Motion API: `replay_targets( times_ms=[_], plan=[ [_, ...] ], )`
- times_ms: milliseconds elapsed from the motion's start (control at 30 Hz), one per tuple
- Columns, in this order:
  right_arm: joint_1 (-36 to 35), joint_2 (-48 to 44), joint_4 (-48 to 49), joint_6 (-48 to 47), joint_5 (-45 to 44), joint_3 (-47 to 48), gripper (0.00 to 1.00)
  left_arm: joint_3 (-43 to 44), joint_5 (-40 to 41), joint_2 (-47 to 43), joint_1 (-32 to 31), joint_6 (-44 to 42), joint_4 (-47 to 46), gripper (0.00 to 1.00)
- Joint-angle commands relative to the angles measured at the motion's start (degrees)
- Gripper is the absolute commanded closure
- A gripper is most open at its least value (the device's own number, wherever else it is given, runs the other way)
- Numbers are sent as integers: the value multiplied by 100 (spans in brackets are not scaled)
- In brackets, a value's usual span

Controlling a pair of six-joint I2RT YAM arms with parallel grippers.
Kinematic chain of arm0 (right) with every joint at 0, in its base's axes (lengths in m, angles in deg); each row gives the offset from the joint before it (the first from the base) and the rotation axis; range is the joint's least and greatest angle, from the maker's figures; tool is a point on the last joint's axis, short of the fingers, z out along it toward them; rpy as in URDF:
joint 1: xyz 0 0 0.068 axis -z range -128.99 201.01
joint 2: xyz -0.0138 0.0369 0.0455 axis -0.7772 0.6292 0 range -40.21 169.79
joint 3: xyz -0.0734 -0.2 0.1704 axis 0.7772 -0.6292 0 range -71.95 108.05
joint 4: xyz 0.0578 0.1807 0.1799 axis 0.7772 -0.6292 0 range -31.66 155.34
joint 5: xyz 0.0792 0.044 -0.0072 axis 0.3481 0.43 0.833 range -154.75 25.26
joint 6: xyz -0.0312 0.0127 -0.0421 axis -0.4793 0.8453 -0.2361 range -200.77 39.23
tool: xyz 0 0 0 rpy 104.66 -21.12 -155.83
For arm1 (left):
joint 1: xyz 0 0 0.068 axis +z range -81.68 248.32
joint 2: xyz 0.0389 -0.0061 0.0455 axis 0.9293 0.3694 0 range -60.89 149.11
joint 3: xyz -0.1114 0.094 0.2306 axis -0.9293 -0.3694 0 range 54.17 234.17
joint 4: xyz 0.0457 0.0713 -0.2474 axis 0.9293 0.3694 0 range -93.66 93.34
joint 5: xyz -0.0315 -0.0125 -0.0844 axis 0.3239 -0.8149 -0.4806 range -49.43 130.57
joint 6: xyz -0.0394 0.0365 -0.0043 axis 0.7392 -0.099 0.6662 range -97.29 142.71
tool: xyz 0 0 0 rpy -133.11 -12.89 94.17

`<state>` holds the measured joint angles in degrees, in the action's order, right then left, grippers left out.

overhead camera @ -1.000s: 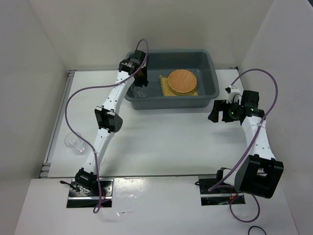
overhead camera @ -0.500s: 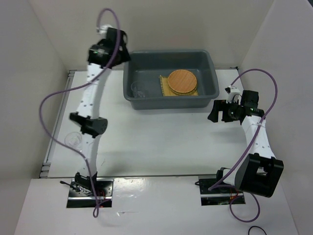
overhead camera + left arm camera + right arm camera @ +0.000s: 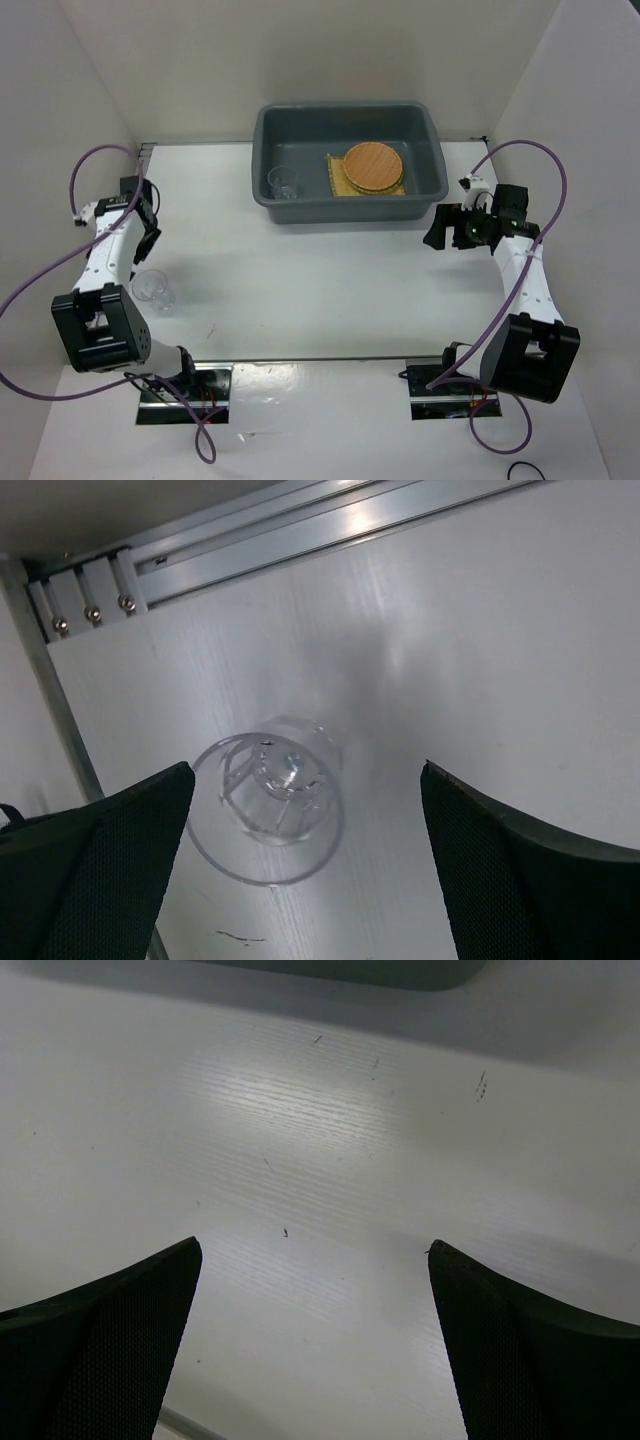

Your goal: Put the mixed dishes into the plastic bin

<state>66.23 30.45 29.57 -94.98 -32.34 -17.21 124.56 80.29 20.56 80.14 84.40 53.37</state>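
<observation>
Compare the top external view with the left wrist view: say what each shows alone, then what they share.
Only the top external view shows the grey plastic bin holding an orange-brown disc on a yellow mat and a clear glass cup, plus the right fingers, open. Only the left wrist view shows the screws at the rail end and how wide the left fingers stand. Both show the second glass cup standing on the table, outside the bin.

So the left gripper [image 3: 148,243] was pulled back from the bin [image 3: 345,108] and swung over to the left, above the loose cup [image 3: 153,288], jaws opened wide. A second cup [image 3: 283,183] was left in the bin.
</observation>
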Motion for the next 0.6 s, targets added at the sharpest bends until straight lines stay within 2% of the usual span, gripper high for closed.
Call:
replay_targets(
  times_ms=[0,133,267,433,567],
  plan=[
    [-72,-8,202,-20,100,19,2,-350,-412,10,461,404,-352,0],
    [-72,-8,202,-20,100,19,2,-518,-773,494,734,511,-281,0],
    [-72,-8,202,-20,100,19,2,-518,-1107,872,735,511,-394,0],
    [-72,45,202,-20,100,19,2,-570,-1362,873,735,458,-605,0],
    [-72,45,202,-20,100,19,2,-334,-1169,758,735,519,-413,0]
  ],
)
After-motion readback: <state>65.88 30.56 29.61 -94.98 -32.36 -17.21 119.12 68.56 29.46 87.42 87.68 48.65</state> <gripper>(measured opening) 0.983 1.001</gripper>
